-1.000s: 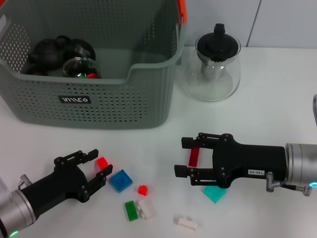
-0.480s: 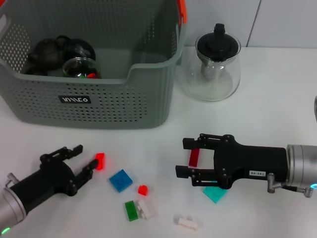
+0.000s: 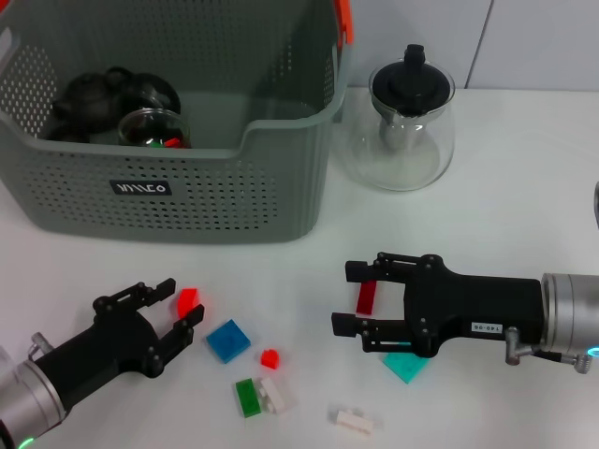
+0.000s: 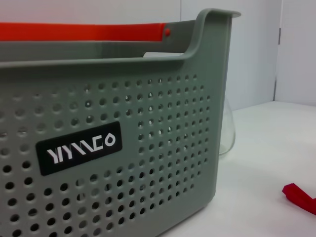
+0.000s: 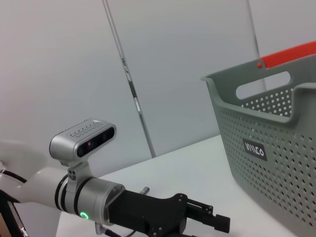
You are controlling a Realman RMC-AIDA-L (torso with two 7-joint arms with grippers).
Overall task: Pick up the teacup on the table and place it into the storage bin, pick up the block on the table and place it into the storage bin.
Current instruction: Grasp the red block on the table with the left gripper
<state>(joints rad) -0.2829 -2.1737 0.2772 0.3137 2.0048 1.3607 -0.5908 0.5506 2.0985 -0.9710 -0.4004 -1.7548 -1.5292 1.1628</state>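
Left gripper (image 3: 173,307) forward again, white table (image 3: 524,178).

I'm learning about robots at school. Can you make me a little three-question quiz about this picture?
1. True or false: the storage bin has things inside it.
2. Which block lies between the left gripper's open jaws? A. blue block B. small red block C. green block
3. Fill in: the glass teapot has a ____ lid.

Key: 1 true; 2 B; 3 black.
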